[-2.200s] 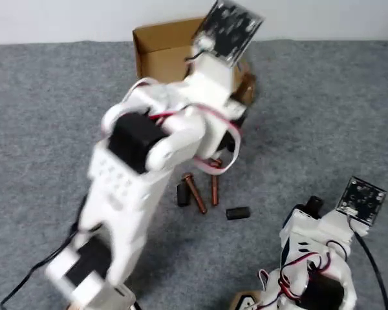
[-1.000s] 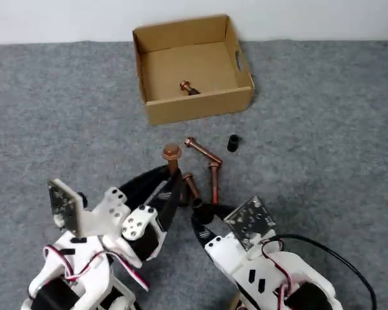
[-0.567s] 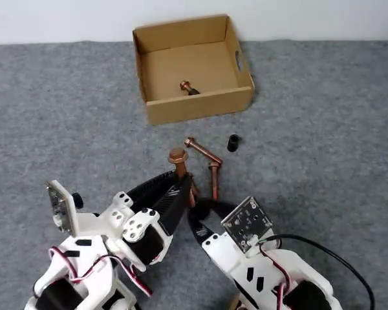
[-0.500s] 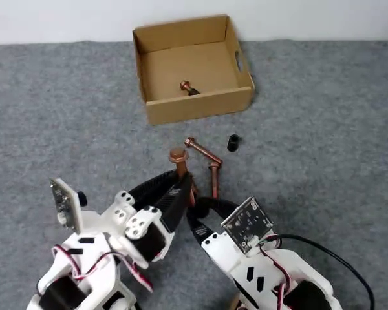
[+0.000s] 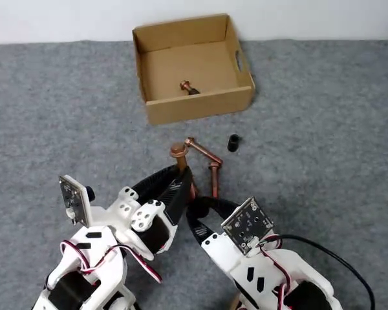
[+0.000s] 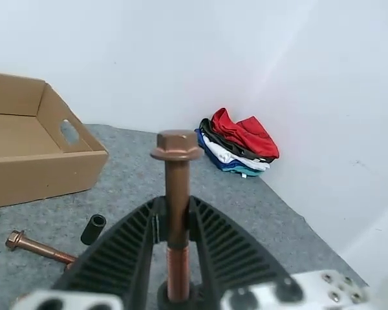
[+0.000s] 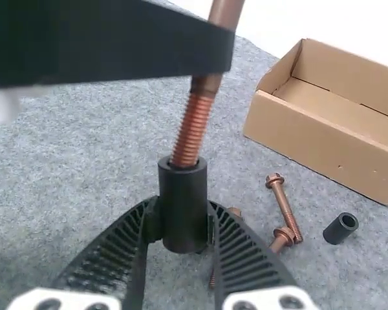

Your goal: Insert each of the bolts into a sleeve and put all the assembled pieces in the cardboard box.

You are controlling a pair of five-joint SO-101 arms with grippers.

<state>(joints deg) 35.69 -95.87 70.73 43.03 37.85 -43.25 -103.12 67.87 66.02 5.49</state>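
Bolt (image 6: 176, 194) clamped in left gripper (image 6: 176, 216), tip inside mouth of sleeve (image 7: 182, 200) clamped in right gripper (image 7: 181, 232), near side of cardboard box (image 5: 200, 106). Risk: slight misalignment, jamming threads or prying sleeve loose.

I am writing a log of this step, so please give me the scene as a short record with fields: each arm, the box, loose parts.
left jaws: shut on a bolt, head sticking out past them
right jaws: shut on a black sleeve
fit: the bolt's threaded end enters the sleeve's open top
cardboard box: one piece inside, seemingly assembled
carpet: at least two loose bolts, one loose sleeve
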